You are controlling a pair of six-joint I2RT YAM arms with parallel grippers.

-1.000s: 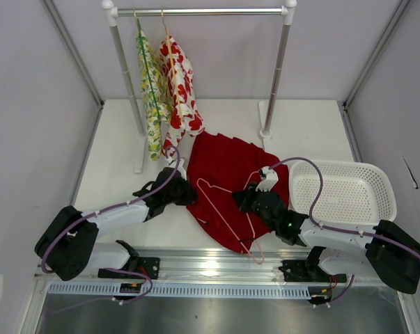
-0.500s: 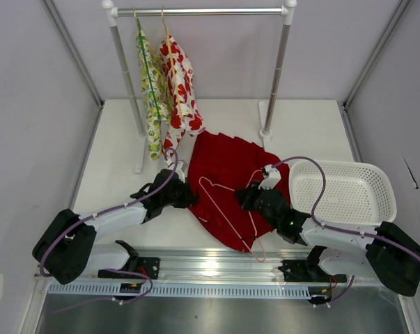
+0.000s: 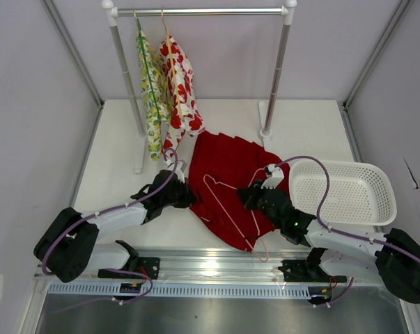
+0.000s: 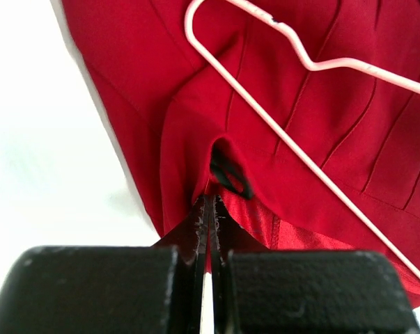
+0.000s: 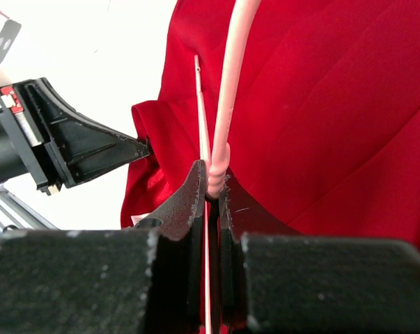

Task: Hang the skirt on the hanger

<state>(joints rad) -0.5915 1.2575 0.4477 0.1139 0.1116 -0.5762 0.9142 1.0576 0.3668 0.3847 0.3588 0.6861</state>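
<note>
The hanger (image 5: 232,83), hook at 1 o'clock, is pinched by the right gripper (image 5: 210,184), the skirt (image 3: 227,156) by the left gripper (image 4: 208,209), as wrist views show.

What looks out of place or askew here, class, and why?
The hanger lies askew on top of the skirt, not threaded through it. The left tool pinches the skirt's edge; the right tool pinches the hanger. Nothing looks spilled or damaged.
</note>
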